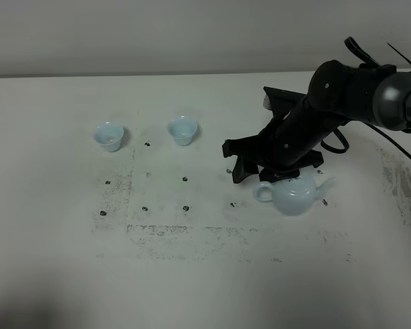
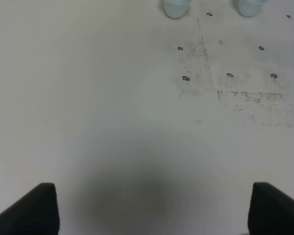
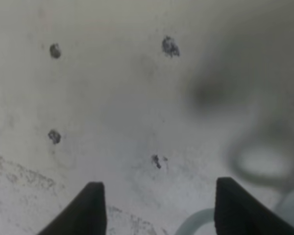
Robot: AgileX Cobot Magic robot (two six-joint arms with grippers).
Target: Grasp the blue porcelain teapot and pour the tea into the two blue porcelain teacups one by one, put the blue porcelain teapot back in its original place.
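The blue porcelain teapot (image 1: pixel 295 195) sits on the white surface (image 1: pixel 192 274) under the right hand (image 3: pixel 157 205), whose fingers are spread, grasping nothing; its wrist view catches only the handle. Left hand (image 2: pixel 152 210) released; both teacups (image 1: pixel 109 136) (image 1: pixel 181 129) stand well apart from the teapot.

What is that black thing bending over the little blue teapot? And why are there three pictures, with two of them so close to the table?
The black thing is a robot arm with a gripper, a claw with two fingers. It hangs right above the blue teapot, close to its handle. The claw is open and holds nothing yet.

The big picture comes from a camera high up. It shows the white table and two small blue cups standing apart from the teapot.

The other two pictures come from cameras on the robot's wrists. One looks down past the right claw's fingers and sees a bit of the teapot's handle. The other belongs to a second arm, whose open gripper waits over bare table.
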